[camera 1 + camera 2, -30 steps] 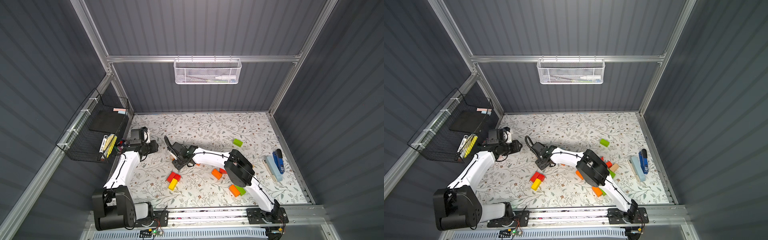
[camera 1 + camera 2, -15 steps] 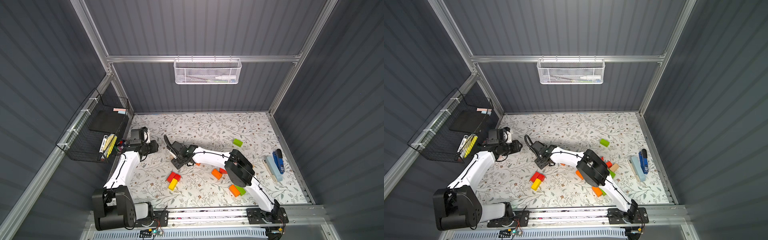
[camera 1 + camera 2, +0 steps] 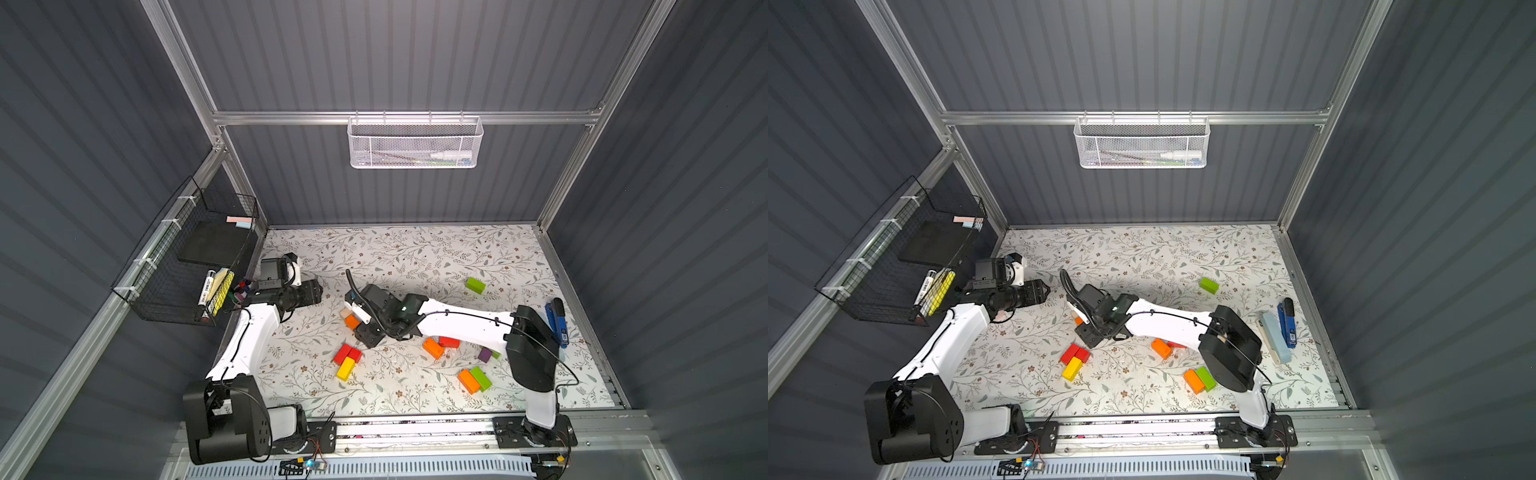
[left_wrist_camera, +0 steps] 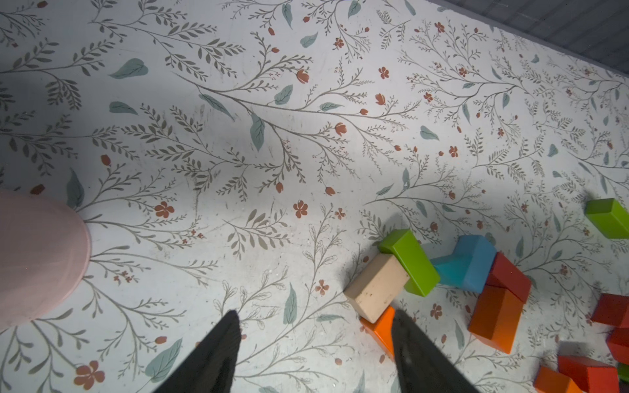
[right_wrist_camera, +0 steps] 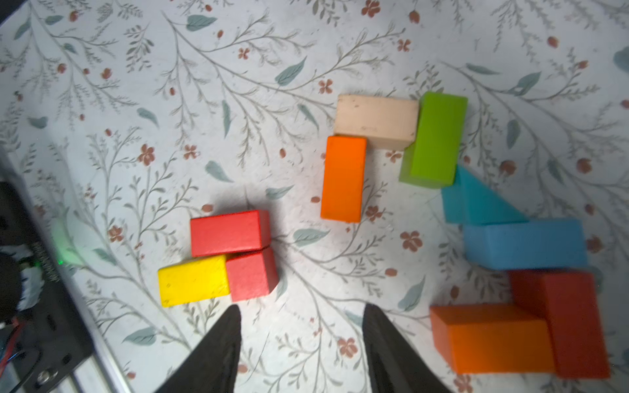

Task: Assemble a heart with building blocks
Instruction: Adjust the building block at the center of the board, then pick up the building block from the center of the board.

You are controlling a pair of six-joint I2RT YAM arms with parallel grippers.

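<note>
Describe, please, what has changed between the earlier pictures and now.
The right arm drew back toward the blue stapler, and its elbow uncovered a purple block. The right claw now hangs open and empty. The left arm stayed put, with the left claw open and holding nothing. The yellow block and the other blocks lie as before.

The back of the table (image 3: 415, 249) is bare in both top views, save one green block (image 3: 475, 285) toward the right. The right arm (image 3: 461, 326) lies across the middle, over part of a block cluster (image 5: 374, 119). In the right wrist view a bare lane runs between the red-and-yellow trio (image 5: 231, 258) and an orange brick (image 5: 342, 178). The front strip is free between the trio and an orange-green pair (image 3: 473, 379). A stapler (image 3: 556, 326) lines the right edge; a wire basket (image 3: 187, 266) hangs by the left.
</note>
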